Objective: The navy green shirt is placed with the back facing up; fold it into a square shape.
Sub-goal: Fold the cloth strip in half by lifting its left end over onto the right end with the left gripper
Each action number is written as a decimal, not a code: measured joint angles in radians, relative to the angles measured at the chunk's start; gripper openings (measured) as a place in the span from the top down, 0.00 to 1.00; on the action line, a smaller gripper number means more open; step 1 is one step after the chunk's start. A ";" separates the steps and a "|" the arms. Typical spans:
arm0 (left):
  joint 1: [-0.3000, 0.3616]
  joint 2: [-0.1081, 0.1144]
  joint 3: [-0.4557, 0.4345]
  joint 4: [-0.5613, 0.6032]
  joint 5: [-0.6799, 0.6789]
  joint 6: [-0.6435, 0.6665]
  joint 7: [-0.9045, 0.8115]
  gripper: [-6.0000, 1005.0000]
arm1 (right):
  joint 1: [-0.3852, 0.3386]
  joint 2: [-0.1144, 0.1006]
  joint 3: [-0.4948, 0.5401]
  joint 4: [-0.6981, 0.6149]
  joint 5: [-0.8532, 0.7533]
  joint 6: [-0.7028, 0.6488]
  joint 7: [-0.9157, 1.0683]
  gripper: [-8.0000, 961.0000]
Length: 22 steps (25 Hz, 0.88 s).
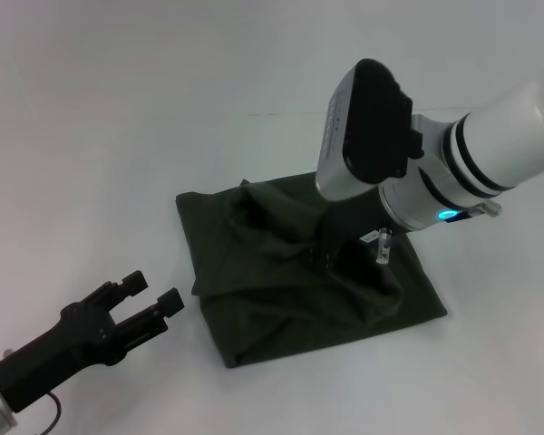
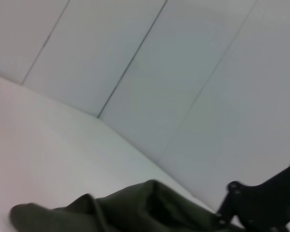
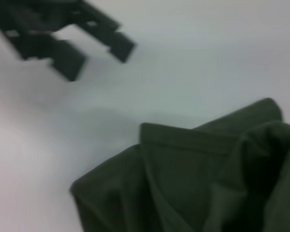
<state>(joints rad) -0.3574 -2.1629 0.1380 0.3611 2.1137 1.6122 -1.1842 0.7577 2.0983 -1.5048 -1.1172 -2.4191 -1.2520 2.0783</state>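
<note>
Navy green shirt (image 1: pixel 299 272) mid-table (image 1: pixel 118 136), already a rough square w/ bunched top layer; right gripper (image 1: pixel 349 249) down on its centre, finger state not discernible, nor whether it's pressing or gripping the cloth; left gripper (image 1: pixel 150 304) parked near-left, fingers apart, off cloth.

Table: a plain white matte tabletop (image 1: pixel 118 136) fills the head view.
Wall: pale grey-white panels (image 2: pixel 135 58) rise behind the table's far edge, divided by thin dark seams.
Light: soft and even, with only faint shadows on the surface.
</note>
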 joint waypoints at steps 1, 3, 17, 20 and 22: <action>0.000 0.000 0.000 0.001 0.000 0.018 -0.001 0.12 | -0.006 0.000 0.000 0.000 0.002 0.012 0.014 0.94; 0.000 0.000 -0.001 0.001 0.000 0.032 -0.005 0.12 | -0.022 0.000 0.000 0.000 0.010 0.041 0.045 0.94; 0.000 0.005 0.005 0.061 0.008 0.132 -0.064 0.12 | -0.121 0.000 -0.003 0.003 0.124 0.205 0.129 0.94; 0.001 0.006 0.006 0.068 0.010 0.138 -0.066 0.12 | -0.138 -0.001 0.003 0.003 0.146 0.233 0.129 0.94; 0.003 0.006 0.007 0.071 0.011 0.144 -0.066 0.12 | -0.149 -0.001 0.016 0.004 0.156 0.245 0.129 0.94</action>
<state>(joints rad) -0.3547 -2.1567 0.1447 0.4317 2.1249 1.7558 -1.2505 0.6087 2.0970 -1.4885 -1.1137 -2.2633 -1.0069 2.2077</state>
